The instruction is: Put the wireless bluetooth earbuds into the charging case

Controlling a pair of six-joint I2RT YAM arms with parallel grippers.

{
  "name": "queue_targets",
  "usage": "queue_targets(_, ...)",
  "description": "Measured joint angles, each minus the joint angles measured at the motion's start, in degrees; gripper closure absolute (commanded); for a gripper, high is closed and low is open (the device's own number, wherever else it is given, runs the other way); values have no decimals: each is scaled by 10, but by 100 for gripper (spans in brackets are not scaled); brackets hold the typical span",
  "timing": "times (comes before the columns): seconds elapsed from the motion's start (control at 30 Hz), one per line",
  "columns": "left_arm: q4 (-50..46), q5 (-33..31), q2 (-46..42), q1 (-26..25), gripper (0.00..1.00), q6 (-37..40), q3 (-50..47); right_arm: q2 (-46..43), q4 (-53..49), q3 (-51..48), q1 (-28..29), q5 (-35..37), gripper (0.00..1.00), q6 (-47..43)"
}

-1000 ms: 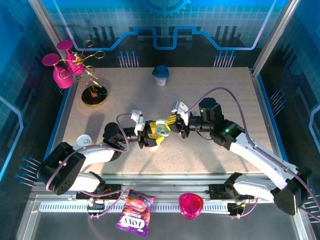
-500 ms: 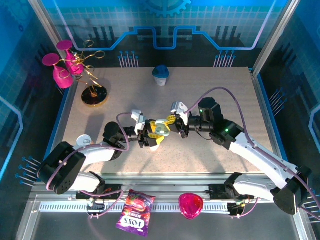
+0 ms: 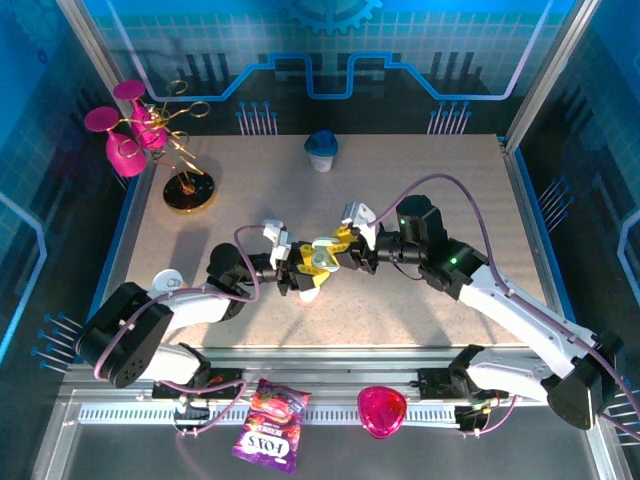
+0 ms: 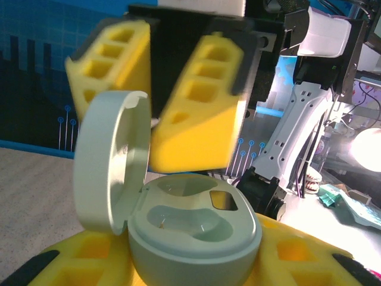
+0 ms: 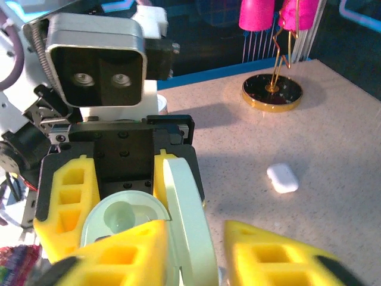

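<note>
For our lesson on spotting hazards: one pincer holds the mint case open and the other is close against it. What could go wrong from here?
1. The right pincer has its jaws open right at the raised lid; a small slip could knock it shut or strain the hinge.
2. The left pincer grips the charging case by its rounded base, so a push might twist it loose.

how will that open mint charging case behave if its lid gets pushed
The mint charging case looks smooth and rounded, so it may slip or swivel in the left hand. Its open lid stands upright, joined at one edge; a push would probably swing it shut. It looks like rigid, light plastic, unlikely to flex.
</note>
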Motion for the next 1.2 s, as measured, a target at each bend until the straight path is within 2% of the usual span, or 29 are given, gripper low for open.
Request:
queue_targets(0.07,0,-1,2,0,74,7,0,-9,4,0,0,0,39,6)
queue_targets(0.17,0,-5,2,0,75,21,0,-32,17,-5,-1,-4,31,19)
queue_targets(0.3,-1,-14,3,3,78,41,-1,-75,65,-31,-17,-17,29,63)
queue_targets(0.47,-3,-26,4,8,78,61,-12,-120,172,-129,-119,-9,29,196)
queue_targets(0.57,-4,-31,3,8,78,73,-17,-110,183,-169,-170,26,29,264)
queue_targets(0.67,-4,-35,1,8,78,83,-21,-73,158,-173,-183,77,30,304)
queue_targets(0.87,-4,-37,-8,8,78,95,-24,47,80,-151,-180,143,37,336)
queue_targets(1.2,-4,-37,-26,8,78,102,-27,252,-58,12,-109,219,50,274)
